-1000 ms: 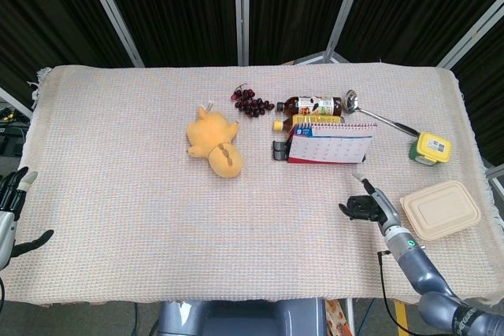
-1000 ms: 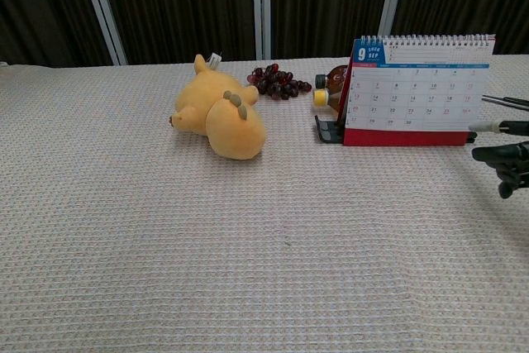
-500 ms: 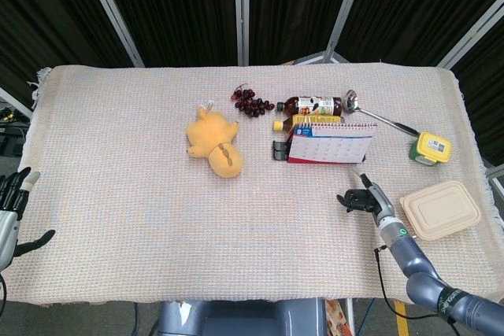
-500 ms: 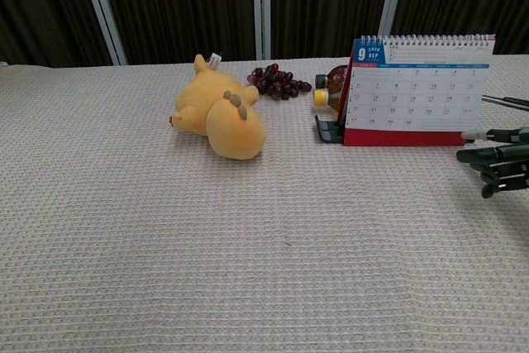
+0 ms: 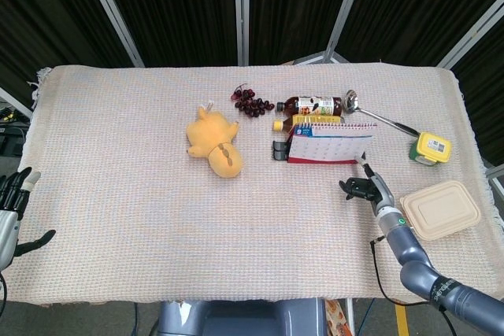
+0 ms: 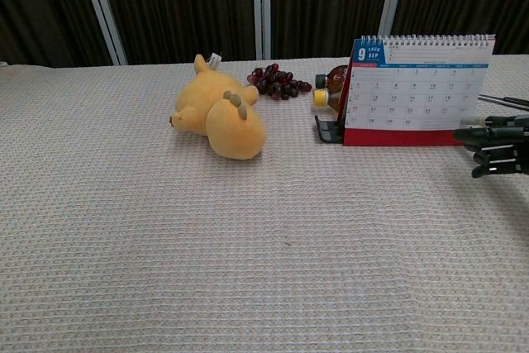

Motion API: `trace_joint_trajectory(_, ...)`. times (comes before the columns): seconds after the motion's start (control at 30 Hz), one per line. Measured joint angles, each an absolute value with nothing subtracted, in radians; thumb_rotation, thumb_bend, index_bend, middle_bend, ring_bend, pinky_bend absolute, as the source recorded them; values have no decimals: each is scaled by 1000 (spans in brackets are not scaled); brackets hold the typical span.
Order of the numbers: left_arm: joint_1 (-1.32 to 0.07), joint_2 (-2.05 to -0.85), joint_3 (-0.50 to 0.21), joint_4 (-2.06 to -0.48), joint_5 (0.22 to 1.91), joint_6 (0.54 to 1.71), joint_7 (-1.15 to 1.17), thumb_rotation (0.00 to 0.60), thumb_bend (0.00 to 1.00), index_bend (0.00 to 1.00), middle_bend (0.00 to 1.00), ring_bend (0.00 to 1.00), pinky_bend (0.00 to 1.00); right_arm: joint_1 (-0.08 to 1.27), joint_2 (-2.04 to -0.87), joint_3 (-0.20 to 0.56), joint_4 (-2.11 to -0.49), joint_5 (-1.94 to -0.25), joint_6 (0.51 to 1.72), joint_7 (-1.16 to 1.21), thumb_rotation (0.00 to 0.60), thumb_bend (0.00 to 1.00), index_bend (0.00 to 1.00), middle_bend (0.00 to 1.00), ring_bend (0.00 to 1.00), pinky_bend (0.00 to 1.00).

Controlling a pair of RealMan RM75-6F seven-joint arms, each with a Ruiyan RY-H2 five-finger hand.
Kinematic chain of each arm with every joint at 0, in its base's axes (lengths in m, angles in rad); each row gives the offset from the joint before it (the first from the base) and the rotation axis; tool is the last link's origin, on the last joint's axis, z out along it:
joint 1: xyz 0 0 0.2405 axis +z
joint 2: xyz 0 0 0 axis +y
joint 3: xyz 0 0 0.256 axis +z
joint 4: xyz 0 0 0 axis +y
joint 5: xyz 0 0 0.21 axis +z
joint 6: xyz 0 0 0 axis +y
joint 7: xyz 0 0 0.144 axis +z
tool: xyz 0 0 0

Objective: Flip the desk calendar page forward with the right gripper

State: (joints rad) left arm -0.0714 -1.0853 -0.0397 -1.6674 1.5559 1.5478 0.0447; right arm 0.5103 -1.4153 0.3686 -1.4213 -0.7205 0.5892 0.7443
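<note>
Paper sheet, so best caught lightly at its lower corner and lifted over the rings. Head view: desk calendar (image 5: 329, 147) upright at centre-right, right hand (image 5: 364, 187) just beside its near corner. Chest view: right hand (image 6: 494, 148) empty, fingers loosely apart, reaching leftward

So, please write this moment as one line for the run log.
step: reach | right hand: near lower right corner of calendar, contact unclear, holds nothing | left hand: idle at table edge | page: not flipped
</note>
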Motion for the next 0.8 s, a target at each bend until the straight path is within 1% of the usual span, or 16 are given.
trace_joint_trajectory(0.27, -74, -1082, -36, -1669, 1560, 1540, 38, 600, 102, 0, 0, 0, 0, 520, -1454, 411, -1393, -700, 543, 776, 600, 288, 0, 720, 710, 583)
trace_joint_trajectory(0.47, -75, -1080, -36, -1668, 1564, 1541, 28, 600, 103, 0, 0, 0, 0, 522, -1479, 447, -1394, -739, 506, 803, 600, 292, 14, 720, 710, 583)
trace_joint_trajectory(0.7, -73, -1075, -34, -1670, 1570, 1548, 20, 600, 104, 0, 0, 0, 0, 519, -1495, 481, -1415, -789, 498, 820, 600, 293, 82, 720, 710, 582)
trace_joint_trajectory(0.8, -73, -1073, -33, -1671, 1571, 1548, 18, 600, 104, 0, 0, 0, 0, 511, -1492, 493, -1445, -817, 514, 820, 600, 294, 134, 719, 710, 579)
